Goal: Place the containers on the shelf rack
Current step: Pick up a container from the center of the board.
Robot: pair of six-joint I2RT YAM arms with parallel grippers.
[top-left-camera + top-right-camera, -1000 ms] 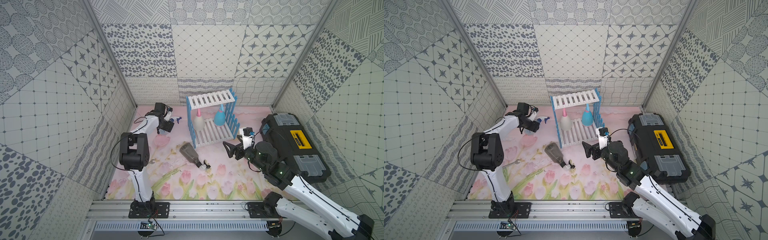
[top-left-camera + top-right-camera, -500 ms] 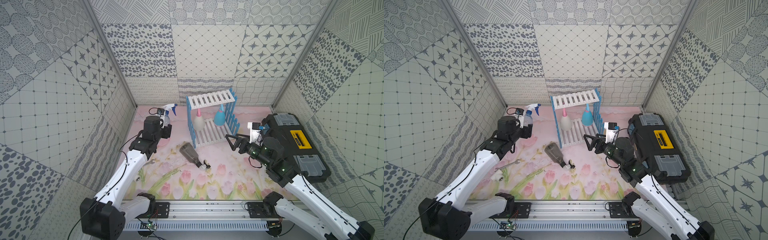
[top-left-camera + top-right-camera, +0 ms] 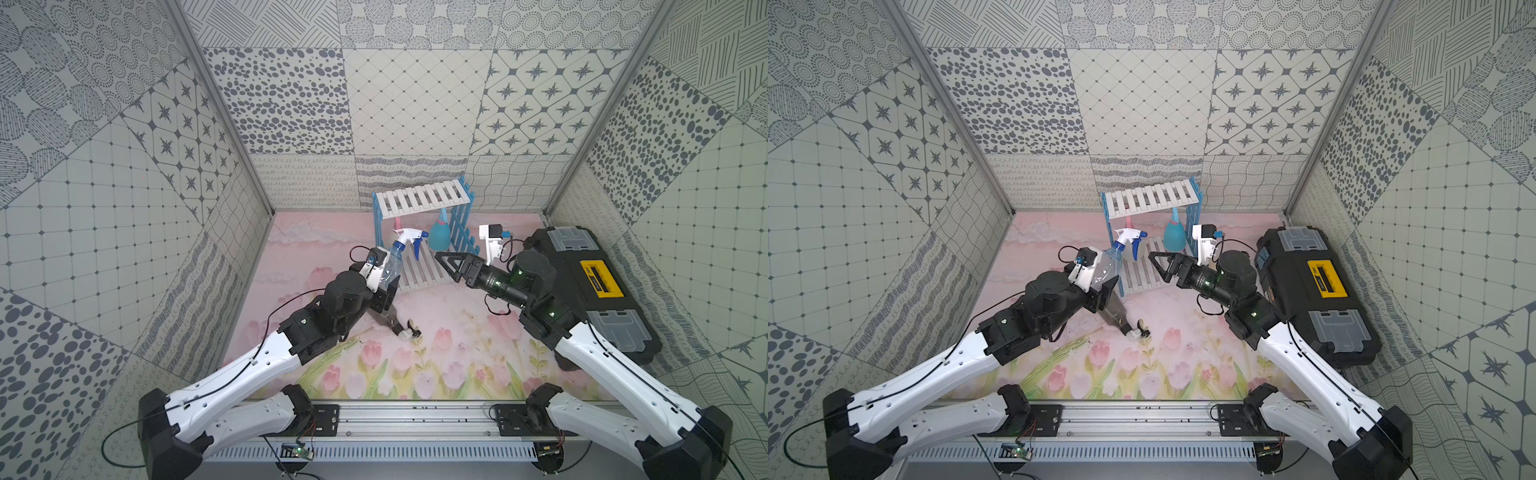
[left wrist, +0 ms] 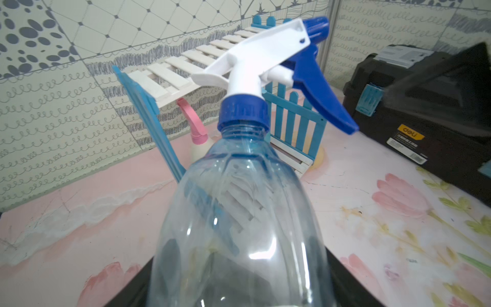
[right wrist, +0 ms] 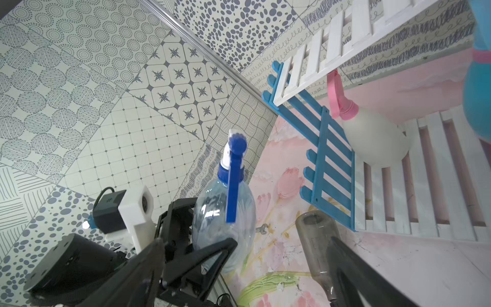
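GRIP: our left claw (image 3: 386,286) held the clear bottle (image 3: 394,262) near upright, trigger toward the rack (image 3: 422,199) | BEARING: rack stood just far-right of it | RIGHT: right claw (image 3: 451,259) gaped empty before the lower tier (image 3: 426,272) | ROOM: we judged a gap between white bottle (image 5: 374,141) and blue bottle (image 3: 440,237).

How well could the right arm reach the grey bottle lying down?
Probably yes, at the trigger end: the right gripper is open, with bare mat before the smoky grey bottle, whose base the left gripper, holding the clear bluish bottle, overhangs.
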